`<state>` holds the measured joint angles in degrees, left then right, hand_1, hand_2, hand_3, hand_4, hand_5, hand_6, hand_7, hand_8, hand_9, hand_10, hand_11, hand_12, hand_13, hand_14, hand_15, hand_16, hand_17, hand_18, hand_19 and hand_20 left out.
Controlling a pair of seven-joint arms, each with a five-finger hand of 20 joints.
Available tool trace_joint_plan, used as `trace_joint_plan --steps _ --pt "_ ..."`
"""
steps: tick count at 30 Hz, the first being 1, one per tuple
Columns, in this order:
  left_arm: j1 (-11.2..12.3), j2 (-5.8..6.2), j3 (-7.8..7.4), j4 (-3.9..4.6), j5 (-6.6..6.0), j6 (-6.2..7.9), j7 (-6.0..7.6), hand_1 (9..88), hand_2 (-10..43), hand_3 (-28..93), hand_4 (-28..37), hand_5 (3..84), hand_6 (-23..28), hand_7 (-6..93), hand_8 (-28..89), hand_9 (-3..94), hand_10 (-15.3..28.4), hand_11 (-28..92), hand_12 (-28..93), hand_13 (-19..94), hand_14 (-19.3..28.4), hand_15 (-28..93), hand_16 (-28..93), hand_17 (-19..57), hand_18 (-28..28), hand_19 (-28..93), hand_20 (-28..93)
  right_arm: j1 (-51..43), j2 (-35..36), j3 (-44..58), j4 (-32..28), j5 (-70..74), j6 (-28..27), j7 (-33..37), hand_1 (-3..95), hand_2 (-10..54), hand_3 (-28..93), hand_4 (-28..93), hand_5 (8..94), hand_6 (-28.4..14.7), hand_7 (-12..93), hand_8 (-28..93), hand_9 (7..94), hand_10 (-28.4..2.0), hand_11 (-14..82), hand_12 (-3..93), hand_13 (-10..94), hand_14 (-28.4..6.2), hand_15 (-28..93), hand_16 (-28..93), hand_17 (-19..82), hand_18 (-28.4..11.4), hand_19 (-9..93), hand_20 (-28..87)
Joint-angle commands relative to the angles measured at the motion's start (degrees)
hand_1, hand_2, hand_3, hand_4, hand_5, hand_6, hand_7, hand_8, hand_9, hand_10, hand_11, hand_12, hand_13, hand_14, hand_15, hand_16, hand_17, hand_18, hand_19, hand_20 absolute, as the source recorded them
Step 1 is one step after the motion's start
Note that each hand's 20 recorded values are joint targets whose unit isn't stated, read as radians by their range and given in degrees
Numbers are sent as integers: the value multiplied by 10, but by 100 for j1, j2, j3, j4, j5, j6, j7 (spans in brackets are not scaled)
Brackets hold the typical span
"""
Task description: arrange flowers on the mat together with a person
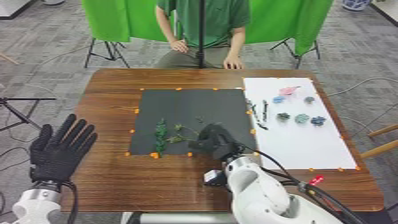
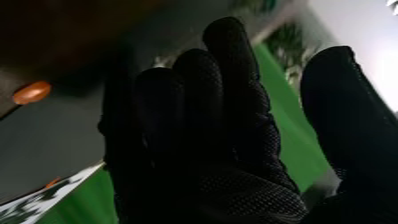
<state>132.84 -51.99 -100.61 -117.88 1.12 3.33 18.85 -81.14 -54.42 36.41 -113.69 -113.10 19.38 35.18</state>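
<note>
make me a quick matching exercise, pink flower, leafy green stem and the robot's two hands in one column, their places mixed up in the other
1. pink flower
2. leafy green stem
3. left hand
4. right hand

a. over the near right part of the dark mat
b. on the far part of the white sheet
c. at the left edge of the table
d. lying on the left part of the dark mat

Pairs: 1-b, 2-d, 3-c, 4-a
</note>
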Motion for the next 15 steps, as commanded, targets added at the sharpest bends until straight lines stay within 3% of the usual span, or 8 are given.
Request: trace_joint_plan --steps 1,9,15 --pt "147 -74 -16 -3 -41 48 15 259 96 705 -283 385 68 37 -80 337 127 120 53 230 130 214 -72 -27 99 196 102 -21 201 332 130 -183 204 483 304 13 696 -190 719 -46 275 -136 626 -192 575 377 511 -198 784 326 204 -228 686 275" --pt "151 -90 -22 1 -35 92 7 258 97 705 -283 385 68 39 -81 337 127 120 55 229 135 220 -70 -28 100 197 101 158 319 278 99 -228 -858 270 276 61 660 -186 746 -49 179 -123 624 -201 560 371 504 -207 782 322 195 -233 687 271" --pt "147 -102 -2 5 -48 97 4 258 98 703 -283 386 68 39 -81 338 127 121 56 227 140 225 -69 -28 100 198 101 416 281 -10 134 -220 -1216 123 270 74 637 -181 759 -33 151 -118 616 -206 548 373 499 -211 777 320 184 -232 675 269"
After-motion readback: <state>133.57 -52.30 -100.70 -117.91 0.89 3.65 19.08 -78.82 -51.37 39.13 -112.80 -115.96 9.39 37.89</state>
